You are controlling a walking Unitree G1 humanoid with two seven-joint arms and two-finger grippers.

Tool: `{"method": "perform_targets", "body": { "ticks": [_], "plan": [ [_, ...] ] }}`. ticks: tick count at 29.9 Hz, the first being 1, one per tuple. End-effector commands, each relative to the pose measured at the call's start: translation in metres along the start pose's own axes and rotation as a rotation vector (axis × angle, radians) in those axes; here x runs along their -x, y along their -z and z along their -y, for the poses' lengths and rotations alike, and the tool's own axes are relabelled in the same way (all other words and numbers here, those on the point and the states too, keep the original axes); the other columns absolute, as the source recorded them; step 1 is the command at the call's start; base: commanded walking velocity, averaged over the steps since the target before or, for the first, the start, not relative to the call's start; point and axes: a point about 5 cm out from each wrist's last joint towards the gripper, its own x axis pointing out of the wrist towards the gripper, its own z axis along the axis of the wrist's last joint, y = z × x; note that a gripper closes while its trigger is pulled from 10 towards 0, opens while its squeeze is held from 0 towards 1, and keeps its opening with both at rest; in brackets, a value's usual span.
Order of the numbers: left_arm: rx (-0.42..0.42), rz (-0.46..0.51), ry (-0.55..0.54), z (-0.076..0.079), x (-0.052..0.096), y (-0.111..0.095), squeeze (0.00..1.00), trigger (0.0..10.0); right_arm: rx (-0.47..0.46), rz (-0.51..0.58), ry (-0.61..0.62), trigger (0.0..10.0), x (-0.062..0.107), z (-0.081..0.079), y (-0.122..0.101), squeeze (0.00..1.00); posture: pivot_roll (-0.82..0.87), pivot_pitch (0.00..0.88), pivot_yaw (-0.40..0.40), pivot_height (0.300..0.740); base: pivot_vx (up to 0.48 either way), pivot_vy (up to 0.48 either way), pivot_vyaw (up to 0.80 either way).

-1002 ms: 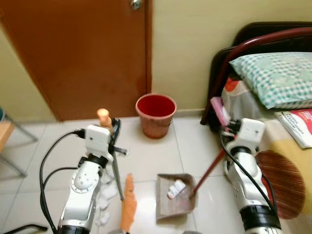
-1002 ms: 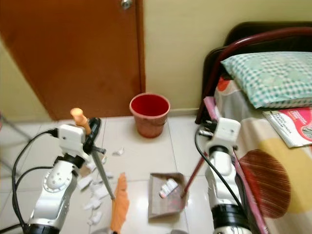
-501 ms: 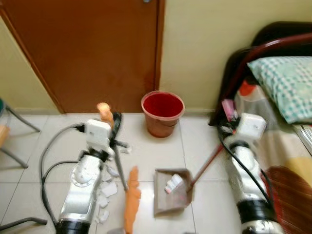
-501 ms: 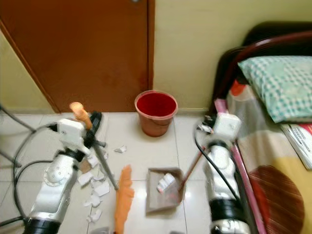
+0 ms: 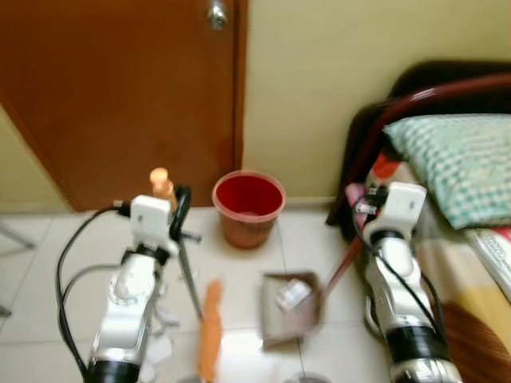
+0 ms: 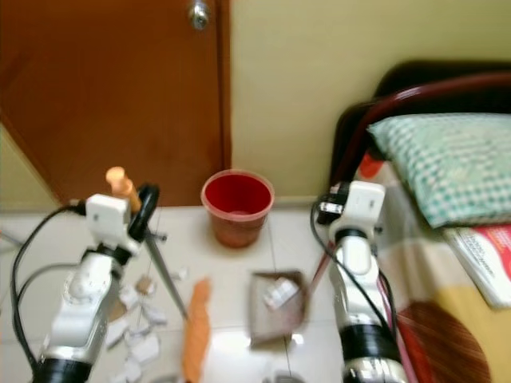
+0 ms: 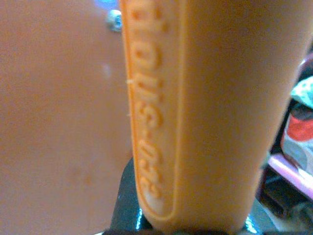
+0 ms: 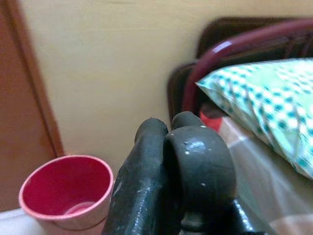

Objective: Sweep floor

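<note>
Left of the red bucket (image 5: 247, 206) by the brown door (image 5: 120, 88), my left gripper (image 5: 177, 214) is clamped on the orange-handled broom (image 5: 209, 339), whose orange bristle head rests on the tiled floor (image 5: 40, 271) beside torn paper scraps (image 6: 136, 339). In front of the bucket, the dustpan (image 5: 289, 307) holds a small white box. Right of the bucket, my right gripper (image 5: 361, 209) grips the dustpan's long reddish handle (image 5: 342, 267), fingers closed together. Farther right stands the bed (image 5: 471, 263) with its checked pillow (image 5: 447, 159).
</note>
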Motion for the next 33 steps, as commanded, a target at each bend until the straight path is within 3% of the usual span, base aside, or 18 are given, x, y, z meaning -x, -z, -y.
{"method": "perform_targets", "body": {
  "ticks": [1,12,26,33],
  "plan": [
    [0.006,0.058,0.02,0.006,-0.007,-0.012,0.0,10.0,0.0,0.032,0.016,10.0,-0.003,0.007,-0.008,0.0,-0.06,0.0,-0.006,0.74,0.356,0.0,0.0],
    [0.016,0.054,0.013,0.006,-0.008,-0.011,0.0,10.0,0.004,0.047,0.005,10.0,-0.004,0.004,-0.013,0.0,-0.06,0.0,-0.008,0.74,0.337,0.069,0.0],
    [-0.001,0.042,-0.024,0.002,-0.01,-0.009,0.0,10.0,-0.003,0.046,-0.01,10.0,-0.007,-0.002,-0.014,0.0,-0.06,0.0,-0.008,0.74,0.0,0.054,0.0],
    [-0.06,0.026,-0.089,-0.007,-0.011,-0.008,0.0,10.0,-0.094,0.06,-0.089,10.0,-0.01,-0.024,-0.024,0.0,-0.05,0.0,-0.001,0.74,0.0,0.0,0.0]
  ]
}}
